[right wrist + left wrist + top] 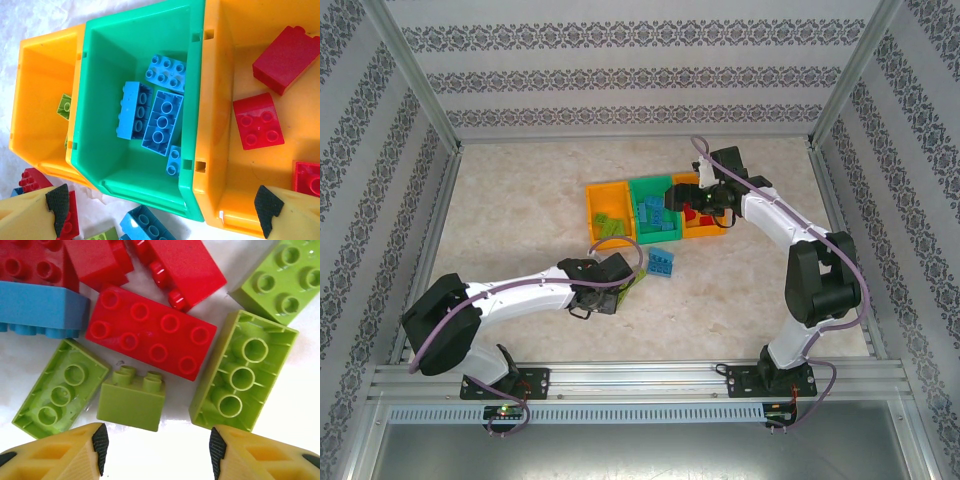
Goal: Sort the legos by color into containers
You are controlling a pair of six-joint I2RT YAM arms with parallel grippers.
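My left gripper (159, 445) is open just above a loose heap of legos on the table, and a small lime brick (131, 400) lies right ahead of its fingertips. Around that brick are a red eight-stud brick (150, 337), two upturned lime bricks (60, 387) (242, 372) and a blue brick (40, 310). My right gripper (162, 210) hangs open and empty over the containers. The green bin (100, 90) holds several blue bricks (161, 117). Red bricks (257, 120) lie in the right orange bin (215, 100), and lime bricks (64, 106) in the left orange bin (40, 100).
Blue bricks lie on the table in front of the bins, between the arms. In the top view the left gripper (625, 282) is low beside them and the right gripper (692, 200) is over the bins. Patterned walls and metal posts enclose the table.
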